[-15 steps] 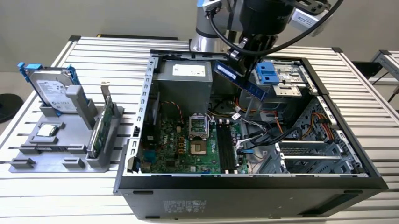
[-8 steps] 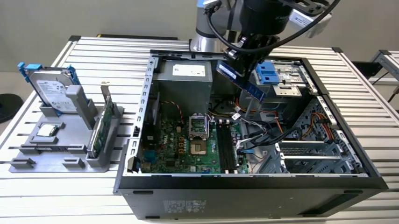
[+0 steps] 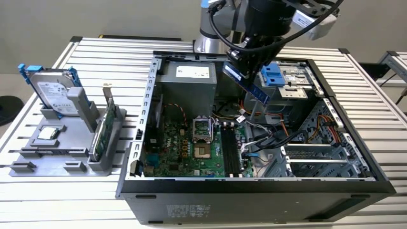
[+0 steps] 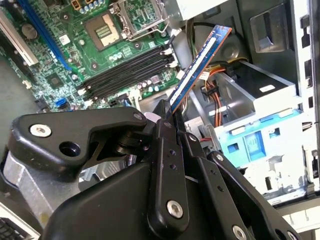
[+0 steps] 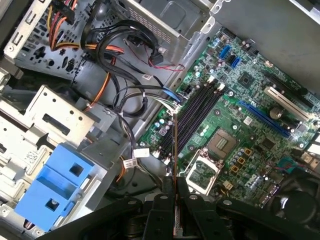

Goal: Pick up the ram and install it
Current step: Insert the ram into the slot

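One hand [image 3: 240, 61]: clamped on the ram near its middle, hanging over the open case [image 3: 150, 95]; in both wrist views [image 4: 167, 120] [image 5: 175, 192] its fingers press the stick's two flat faces.
Ram [image 3: 254, 89]: in the air inside the case's top opening, tilted, with its lower end toward the exterior view's right. It touches nothing but the hand. The second wrist view shows its blue face [image 4: 200, 70]; the first wrist view shows it edge-on [image 5: 175, 145].
Slots [image 3: 230, 152]: black, side by side on the board [image 3: 178, 148] at the case's floor, well below the ram. In the first wrist view the ram's thin edge runs at a clear angle to them [image 5: 192, 117].
Room: open air lies between the ram's lower end and the slots [image 4: 125, 70].
Cables [image 5: 120, 45]: looped just beside the slots' end, within the case.
Blue cage [image 3: 272, 76]: against the case's far wall, just behind the ram.
Worktop [image 3: 95, 52]: slatted, carrying the case.
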Robot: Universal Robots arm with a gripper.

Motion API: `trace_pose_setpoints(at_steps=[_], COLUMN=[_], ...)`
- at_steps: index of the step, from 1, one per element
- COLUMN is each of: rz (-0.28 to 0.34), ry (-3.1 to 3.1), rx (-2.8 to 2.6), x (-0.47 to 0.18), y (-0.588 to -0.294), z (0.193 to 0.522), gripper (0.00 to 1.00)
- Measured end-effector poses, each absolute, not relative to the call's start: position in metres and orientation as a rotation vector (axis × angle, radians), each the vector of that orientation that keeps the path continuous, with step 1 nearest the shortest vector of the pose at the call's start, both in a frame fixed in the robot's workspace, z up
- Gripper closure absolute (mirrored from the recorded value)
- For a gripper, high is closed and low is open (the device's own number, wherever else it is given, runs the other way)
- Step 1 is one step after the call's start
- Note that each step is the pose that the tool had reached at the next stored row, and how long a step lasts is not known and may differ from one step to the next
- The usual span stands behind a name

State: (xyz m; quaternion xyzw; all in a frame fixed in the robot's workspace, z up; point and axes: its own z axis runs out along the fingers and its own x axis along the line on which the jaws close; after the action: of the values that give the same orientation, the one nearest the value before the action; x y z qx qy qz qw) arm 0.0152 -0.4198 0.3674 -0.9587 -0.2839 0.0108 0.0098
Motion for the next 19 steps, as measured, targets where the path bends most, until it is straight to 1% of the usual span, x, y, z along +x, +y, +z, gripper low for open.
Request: trace_pose_setpoints(at_steps=[19], rz=[0.031], ry=[-0.676], rx=[-3.046], x=[0.0152], y=[-0.4198], z=[0.3664], gripper=[1.00])
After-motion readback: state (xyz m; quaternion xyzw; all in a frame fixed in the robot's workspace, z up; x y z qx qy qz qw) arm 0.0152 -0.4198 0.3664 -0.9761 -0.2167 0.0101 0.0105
